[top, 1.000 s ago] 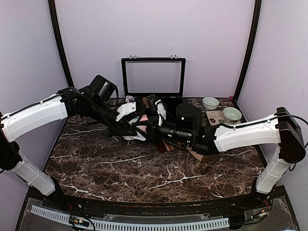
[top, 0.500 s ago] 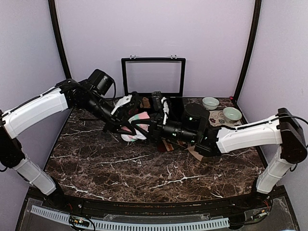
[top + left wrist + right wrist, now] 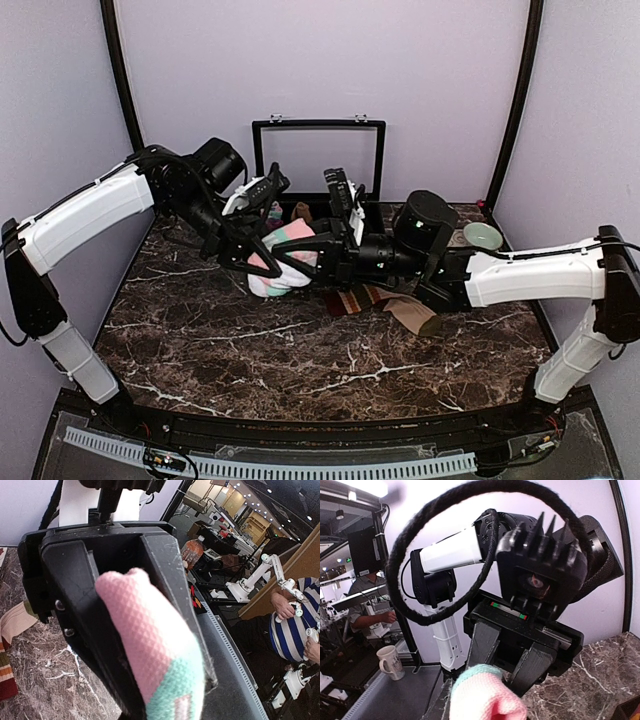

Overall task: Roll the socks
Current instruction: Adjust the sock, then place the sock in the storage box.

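1. The right gripper (image 3: 302,249) was clamped on the pink sock (image 3: 285,282). In the left wrist view its 2 black fingers (image 3: 167,595) pressed against either side of the pink and mint fabric.
2. The left gripper (image 3: 266,268) faced it from the opposite side. In the right wrist view its 2 fingers (image 3: 482,642) stood a little apart, with their tips at the sock's end. Whether they squeezed the fabric, I could not tell.
3. The pink sock was bunched into a thick wad between the 2 grippers, over the far middle of the desk (image 3: 250,350). Pink showed on top, with mint and white bands underneath. Whether its lower edge touched the desk could not be told.
4. Just right of the wad, under the right arm, the striped sock (image 3: 358,298) lay flat on the desk. Its tan foot (image 3: 411,313) pointed toward the right and near side.
5. Further out, 1 pale bowl (image 3: 483,236) stood near the desk's far right corner. A black-framed panel (image 3: 318,160) stood upright at the back wall behind both grippers.
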Action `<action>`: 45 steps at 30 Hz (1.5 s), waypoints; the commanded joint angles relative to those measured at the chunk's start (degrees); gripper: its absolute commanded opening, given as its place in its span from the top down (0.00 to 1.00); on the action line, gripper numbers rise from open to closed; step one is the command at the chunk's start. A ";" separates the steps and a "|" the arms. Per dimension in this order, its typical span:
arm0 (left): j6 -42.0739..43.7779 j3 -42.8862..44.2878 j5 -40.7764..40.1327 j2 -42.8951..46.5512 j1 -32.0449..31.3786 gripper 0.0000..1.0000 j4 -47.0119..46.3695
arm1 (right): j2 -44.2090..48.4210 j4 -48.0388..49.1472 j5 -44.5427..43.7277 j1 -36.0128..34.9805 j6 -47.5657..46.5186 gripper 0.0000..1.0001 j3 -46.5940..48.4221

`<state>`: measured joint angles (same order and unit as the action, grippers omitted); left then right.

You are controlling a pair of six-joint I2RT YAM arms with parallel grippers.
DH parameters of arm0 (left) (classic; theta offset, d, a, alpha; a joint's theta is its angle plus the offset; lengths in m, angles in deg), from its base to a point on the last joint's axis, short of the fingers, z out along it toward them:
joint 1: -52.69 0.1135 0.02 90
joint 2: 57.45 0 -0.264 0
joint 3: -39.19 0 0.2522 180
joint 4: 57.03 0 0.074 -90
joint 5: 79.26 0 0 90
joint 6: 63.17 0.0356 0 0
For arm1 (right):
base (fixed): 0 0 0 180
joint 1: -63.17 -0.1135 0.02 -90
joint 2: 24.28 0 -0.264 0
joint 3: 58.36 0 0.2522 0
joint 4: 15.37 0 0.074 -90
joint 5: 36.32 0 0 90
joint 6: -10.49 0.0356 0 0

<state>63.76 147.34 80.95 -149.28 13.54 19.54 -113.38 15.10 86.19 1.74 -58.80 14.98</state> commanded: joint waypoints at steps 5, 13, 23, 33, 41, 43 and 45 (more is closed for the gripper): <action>3.38 3.83 9.36 -0.85 1.19 1.00 6.21 | -1.37 8.62 20.06 1.01 6.32 0.88 2.17; -9.46 -1.93 -11.56 3.43 2.51 0.48 -11.10 | -1.63 -18.81 2.39 2.13 -6.40 1.00 8.43; -8.09 -4.81 -35.45 1.43 28.46 0.11 -16.14 | -16.98 -46.14 -23.29 12.05 -20.43 1.00 27.83; -8.36 -22.90 -37.29 7.18 35.39 0.10 -26.34 | -43.78 -53.18 -24.34 20.51 -23.09 1.00 59.82; -7.70 -24.19 -33.22 3.56 36.69 0.11 -25.71 | -54.75 -51.29 -26.15 21.30 -30.10 1.00 68.25; -7.93 -23.96 -32.54 2.60 36.71 0.13 -25.95 | -55.72 -50.39 -25.94 21.35 -31.15 1.00 68.16; -8.54 -23.99 -32.02 2.15 36.89 0.14 -26.77 | -56.86 -50.21 -26.01 21.35 -31.97 1.00 68.44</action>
<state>55.52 122.64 46.27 -145.89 49.93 -6.03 -168.87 -38.03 60.42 23.42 -87.28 81.18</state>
